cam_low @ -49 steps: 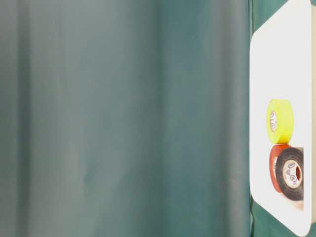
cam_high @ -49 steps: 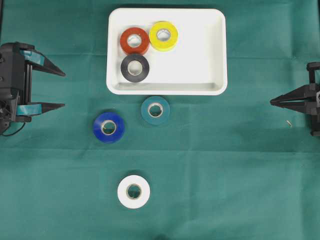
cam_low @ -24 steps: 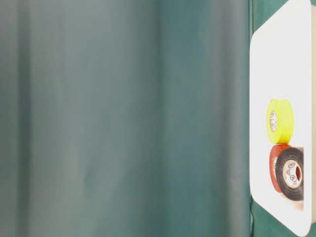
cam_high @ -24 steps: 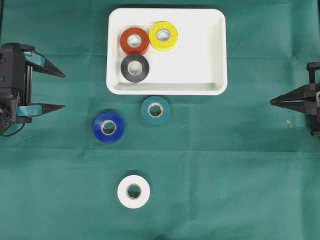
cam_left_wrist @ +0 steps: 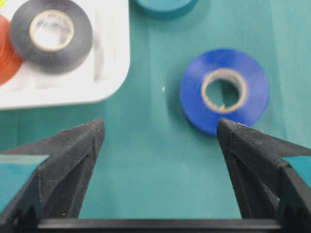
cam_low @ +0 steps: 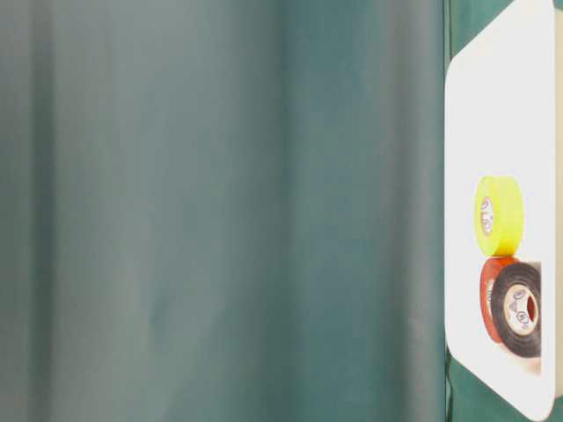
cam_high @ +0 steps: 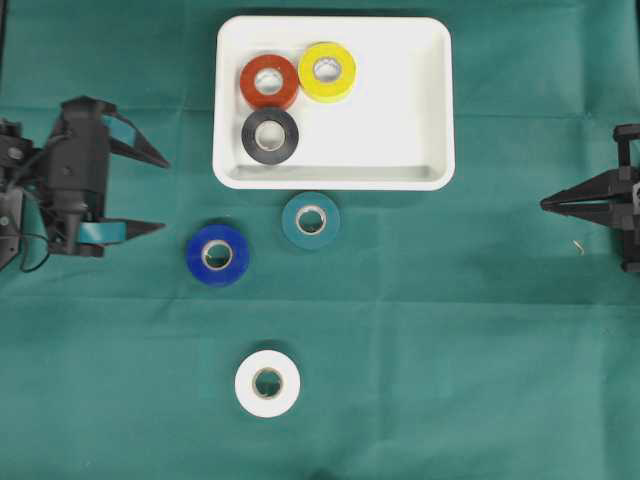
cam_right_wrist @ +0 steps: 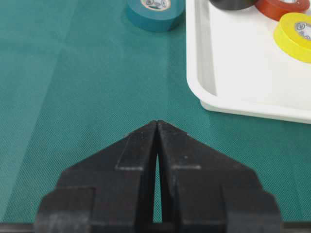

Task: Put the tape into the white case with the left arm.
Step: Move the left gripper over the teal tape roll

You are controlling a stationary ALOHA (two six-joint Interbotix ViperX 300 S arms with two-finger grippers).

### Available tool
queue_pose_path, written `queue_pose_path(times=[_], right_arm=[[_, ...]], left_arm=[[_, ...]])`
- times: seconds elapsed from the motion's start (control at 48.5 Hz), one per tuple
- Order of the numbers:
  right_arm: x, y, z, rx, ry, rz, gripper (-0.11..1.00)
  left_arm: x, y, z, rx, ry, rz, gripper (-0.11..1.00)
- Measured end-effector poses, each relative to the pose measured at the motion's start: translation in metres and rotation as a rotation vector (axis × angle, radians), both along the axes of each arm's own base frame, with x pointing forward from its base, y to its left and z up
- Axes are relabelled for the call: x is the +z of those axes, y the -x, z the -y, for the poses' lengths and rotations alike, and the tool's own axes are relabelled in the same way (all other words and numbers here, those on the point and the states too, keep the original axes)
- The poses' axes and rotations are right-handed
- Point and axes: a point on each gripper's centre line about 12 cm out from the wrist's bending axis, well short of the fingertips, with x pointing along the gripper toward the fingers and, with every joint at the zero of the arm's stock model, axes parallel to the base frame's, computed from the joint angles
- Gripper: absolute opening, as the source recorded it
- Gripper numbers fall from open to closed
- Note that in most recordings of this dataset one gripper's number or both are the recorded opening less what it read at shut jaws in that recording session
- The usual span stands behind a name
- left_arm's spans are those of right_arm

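Green cloth holds the blue tape (cam_high: 217,254) just beyond the spread, empty left gripper (cam_high: 160,193), its right prong perhaps overlapping the roll's edge.

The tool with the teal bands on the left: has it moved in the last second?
Yes. The left tool has slid rightward, closer to the blue tape and white case.

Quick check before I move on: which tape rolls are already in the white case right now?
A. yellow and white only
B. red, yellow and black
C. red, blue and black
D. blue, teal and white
B: the red roll, yellow roll and black roll lie inside the white case, while the blue roll, teal roll and white roll sit on the green cloth outside it.
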Motion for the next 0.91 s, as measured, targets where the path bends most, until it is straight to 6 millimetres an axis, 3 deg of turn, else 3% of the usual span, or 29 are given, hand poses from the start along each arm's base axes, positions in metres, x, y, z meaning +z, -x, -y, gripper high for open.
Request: queue_pose_path(times=[0.907], right_arm=[[0.000,0.000,0.000,0.001,0.003,0.000,-0.09]], left_arm=[[-0.021,-0.107,0.042,-0.131,-0.005,-0.103,0.93]])
